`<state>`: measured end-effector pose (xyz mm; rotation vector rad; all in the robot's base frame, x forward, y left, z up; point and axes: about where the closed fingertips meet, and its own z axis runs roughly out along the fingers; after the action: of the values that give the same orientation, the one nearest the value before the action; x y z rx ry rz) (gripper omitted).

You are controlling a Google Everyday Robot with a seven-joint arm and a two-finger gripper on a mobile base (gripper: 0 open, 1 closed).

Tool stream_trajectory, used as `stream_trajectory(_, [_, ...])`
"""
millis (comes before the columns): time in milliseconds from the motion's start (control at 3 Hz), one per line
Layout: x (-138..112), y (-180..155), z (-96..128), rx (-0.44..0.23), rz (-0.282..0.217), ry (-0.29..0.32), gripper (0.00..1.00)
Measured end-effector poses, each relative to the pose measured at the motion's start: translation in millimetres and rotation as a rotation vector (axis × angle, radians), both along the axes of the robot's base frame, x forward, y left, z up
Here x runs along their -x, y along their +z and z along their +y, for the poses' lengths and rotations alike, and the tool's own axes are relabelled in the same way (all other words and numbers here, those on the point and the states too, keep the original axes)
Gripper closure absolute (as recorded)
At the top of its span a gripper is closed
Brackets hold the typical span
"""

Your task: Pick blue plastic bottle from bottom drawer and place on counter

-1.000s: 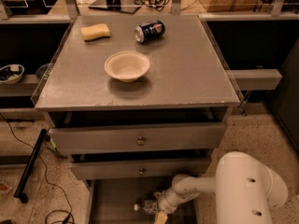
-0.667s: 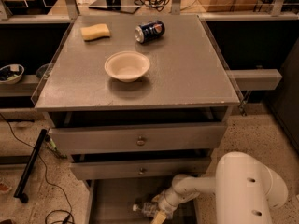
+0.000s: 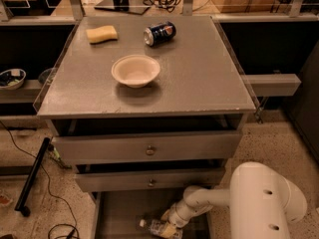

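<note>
Hidden or cut off: the bottom drawer (image 3: 121, 210) runs out of the lower edge of the camera view, so its front is unseen; its rear lies in shadow under the middle drawer (image 3: 114, 180).
Hard to make out: the gripper's yellowish finger merges with the end of the bottle; I cannot tell whether it is released or clenched.
Gripper, place: low inside the bottom drawer, at the right end of the bottle, at the end of the white arm (image 3: 209, 199), which reaches in from the right.
Robot body: large white rounded housing (image 3: 266, 203), lower right, partly cut off by the lower edge.
Blue plastic bottle (image 3: 152, 227): lies on its side on the bottom drawer's floor, white cap towards the left, body towards the gripper; label detail unreadable.
Bottom drawer, contents: the bottle and the gripper; the rest of the visible floor is bare grey metal.
Middle drawer: slightly pulled out, round knob at centre; interior hidden.
Top drawer (image 3: 109, 148): slightly pulled out, round knob at centre; interior dark, contents not visible.
Counter (image 3: 204, 78): grey square top with clear side rims.
Counter, contents: cream bowl (image 3: 135, 70) near the middle, upright, nothing visible in it; yellow sponge (image 3: 101, 34) at rear left; dark blue soda can (image 3: 159, 33) on its side at rear centre, well apart from the bowl.
Left shelf: small dish (image 3: 11, 78), contents unclear.
Floor, left: black pole (image 3: 32, 176) and a thin cable.
</note>
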<state>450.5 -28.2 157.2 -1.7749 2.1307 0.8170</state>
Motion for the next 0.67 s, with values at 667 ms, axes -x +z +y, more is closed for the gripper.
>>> stream_trajectory(667, [0.1,0.1,0.1,0.000,0.000,0.000,1.00])
